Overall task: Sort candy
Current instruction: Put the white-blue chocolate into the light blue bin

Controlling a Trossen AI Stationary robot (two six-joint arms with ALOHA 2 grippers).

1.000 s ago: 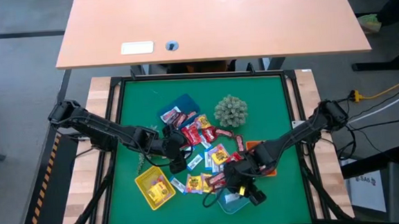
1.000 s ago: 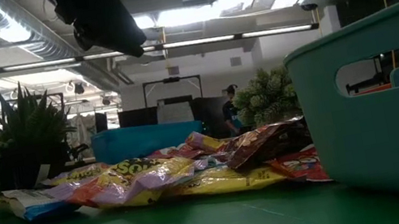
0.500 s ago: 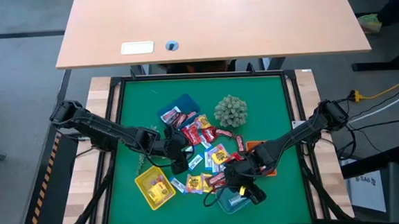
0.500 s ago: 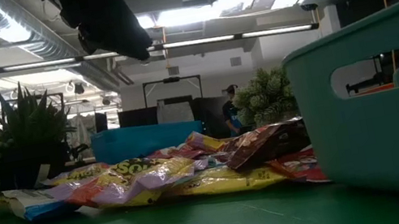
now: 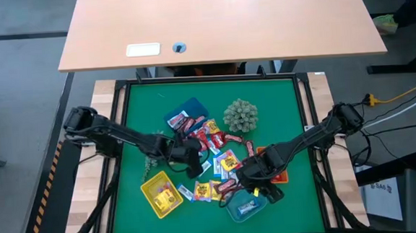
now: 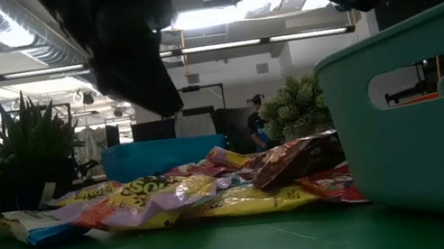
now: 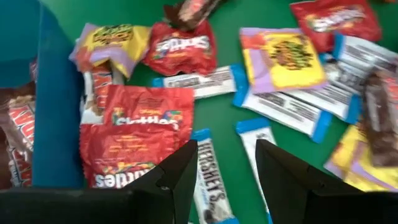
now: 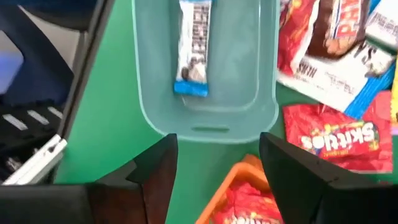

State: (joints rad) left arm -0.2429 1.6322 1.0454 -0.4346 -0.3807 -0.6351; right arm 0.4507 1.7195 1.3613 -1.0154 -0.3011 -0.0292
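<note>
Near the front edge of the green mat, the teal tray (image 8: 205,74) holds one blue-and-white bar (image 8: 193,43), and the right gripper (image 8: 217,163) hangs above the tray's end with its fingers spread and nothing between them. Beside it, the orange tray (image 8: 239,196) holds red packets, the yellow tray (image 5: 161,194) on the left holds yellow packets, and the blue tray (image 7: 43,106) farther back holds dark brown ones. Loose candy (image 5: 214,156) lies heaped across the middle of the mat between the trays. Over this heap the left gripper (image 7: 224,163) hovers, fingers apart and empty, above a blue-and-white bar beside a red Skittles packet (image 7: 134,140). Two spiky green plants (image 5: 240,114) stand by the pile.
</note>
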